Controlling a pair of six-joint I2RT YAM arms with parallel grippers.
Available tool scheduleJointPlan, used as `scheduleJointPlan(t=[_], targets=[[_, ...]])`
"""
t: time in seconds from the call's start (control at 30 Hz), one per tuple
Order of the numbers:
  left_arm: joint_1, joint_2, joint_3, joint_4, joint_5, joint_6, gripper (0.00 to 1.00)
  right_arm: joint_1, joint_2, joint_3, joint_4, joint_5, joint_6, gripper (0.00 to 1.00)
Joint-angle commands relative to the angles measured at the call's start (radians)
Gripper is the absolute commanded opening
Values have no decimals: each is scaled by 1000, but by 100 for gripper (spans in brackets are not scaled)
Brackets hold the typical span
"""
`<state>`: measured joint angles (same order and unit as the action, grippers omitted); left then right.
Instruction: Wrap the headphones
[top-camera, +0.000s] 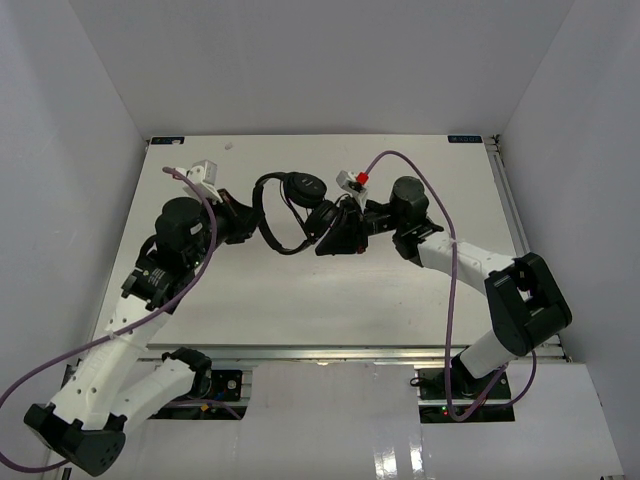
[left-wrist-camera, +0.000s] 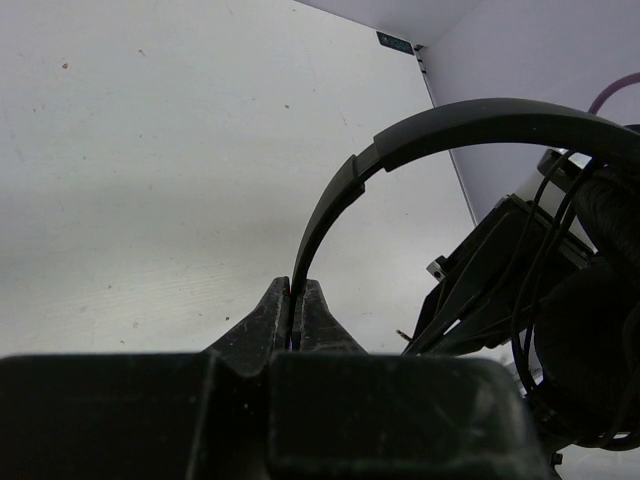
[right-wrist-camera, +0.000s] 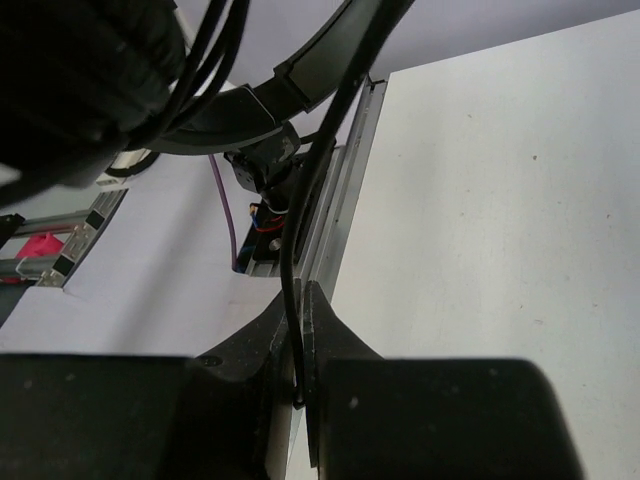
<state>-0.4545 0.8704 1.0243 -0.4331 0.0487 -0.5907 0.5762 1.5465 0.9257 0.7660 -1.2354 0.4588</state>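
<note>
The black headphones (top-camera: 300, 188) hang above the middle of the table, between my two grippers. My left gripper (top-camera: 254, 222) is shut on the thin headband (left-wrist-camera: 330, 215), pinching it near the middle (left-wrist-camera: 295, 292). The headband arcs up and right to a padded earcup (left-wrist-camera: 590, 340) with loops of cord around it. My right gripper (top-camera: 326, 232) is shut on the thin black cord (right-wrist-camera: 291, 250), which runs down between its jaws (right-wrist-camera: 302, 305). An earcup (right-wrist-camera: 80, 70) and the headband (right-wrist-camera: 310, 65) sit just above that gripper.
The white table (top-camera: 350, 300) lies inside white enclosure walls. A metal rail (right-wrist-camera: 345, 180) runs along the table's edge. A purple arm cable (top-camera: 455, 290) loops along the right arm. The other arm's gripper body (left-wrist-camera: 480, 280) is close behind the headband.
</note>
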Motion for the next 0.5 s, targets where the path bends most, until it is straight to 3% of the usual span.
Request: scheduleJointPlan(t=[0.0,0.47], targets=[[-1,-54,-73,110,-100,-132,0,1,-18,-34,99,35,63,8],[-1,-11,-310,250,-144,-395,0,1,122,-120,199,117,146,8]])
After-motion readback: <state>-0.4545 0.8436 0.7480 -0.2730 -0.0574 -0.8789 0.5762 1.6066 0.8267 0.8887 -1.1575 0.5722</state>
